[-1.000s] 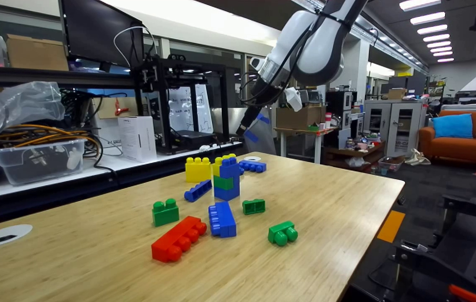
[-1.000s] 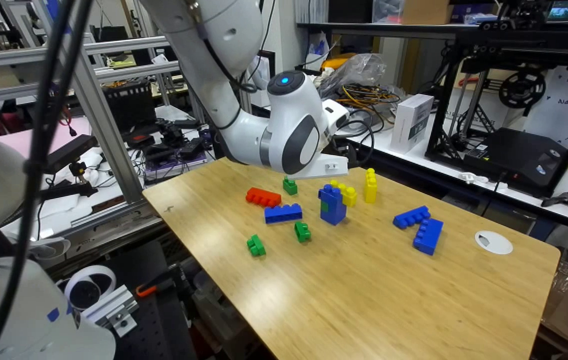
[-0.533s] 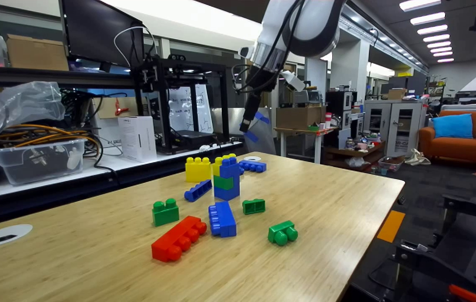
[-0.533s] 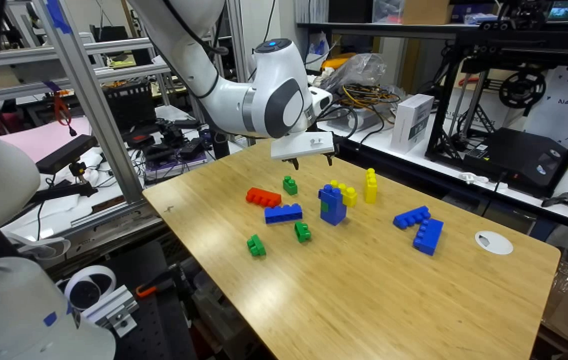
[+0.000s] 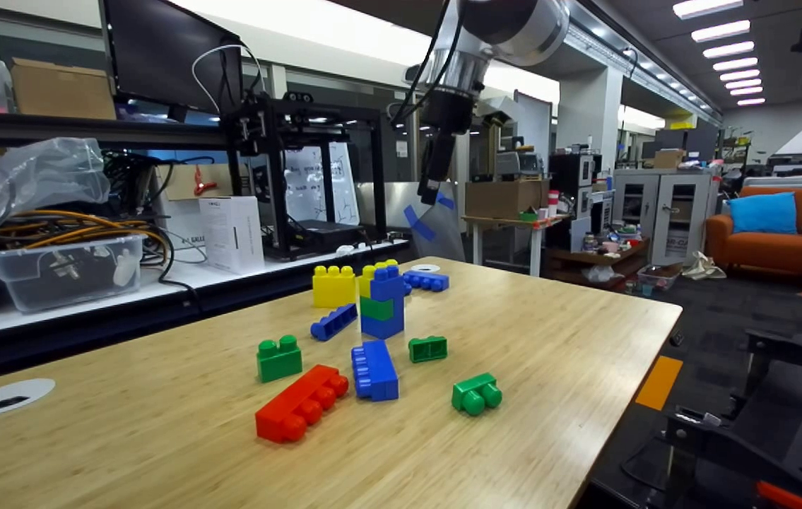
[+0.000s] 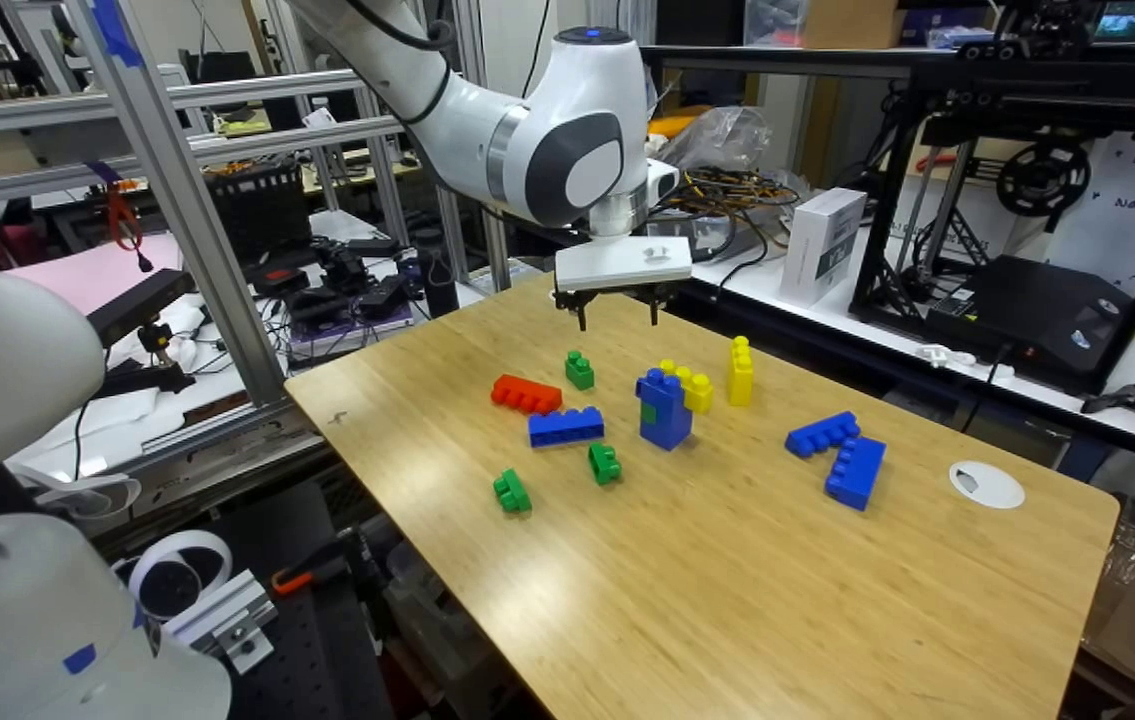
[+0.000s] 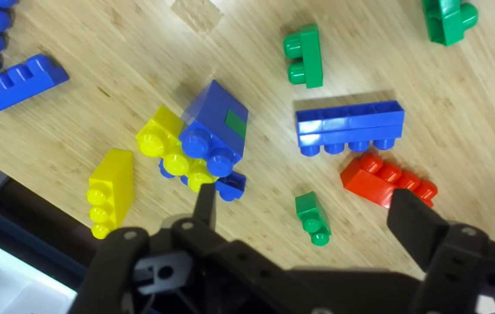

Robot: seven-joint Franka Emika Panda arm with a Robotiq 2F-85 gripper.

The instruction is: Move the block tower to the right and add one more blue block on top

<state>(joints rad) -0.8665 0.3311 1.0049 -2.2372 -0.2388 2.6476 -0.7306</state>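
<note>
The block tower (image 5: 384, 325) stands upright in both exterior views (image 6: 665, 415), blue with a green piece in its side. In the wrist view (image 7: 214, 115) its blue top has two studs. A three-studded yellow brick (image 7: 160, 135) is right against it; I cannot tell whether it is joined on. I cannot pick out a loose blue block as small as the green bricks. My gripper (image 6: 618, 318) is open and empty, fingers down, well above the table and behind the bricks. In the wrist view (image 7: 303, 196) the tower is up and left of the jaws.
A wide blue brick (image 7: 349, 124), a red brick (image 7: 367, 183) and small green bricks (image 7: 310, 213) (image 7: 310, 56) lie near the tower. The lone yellow brick (image 6: 740, 372) stands beside it. Two blue bricks (image 6: 822, 434) (image 6: 857, 472) lie farther right. A shelf with a 3D printer borders the table.
The arm has risen and swung its hand from tilted to upright, so the open fingers now point down over the table. The bricks and tower have not moved.
</note>
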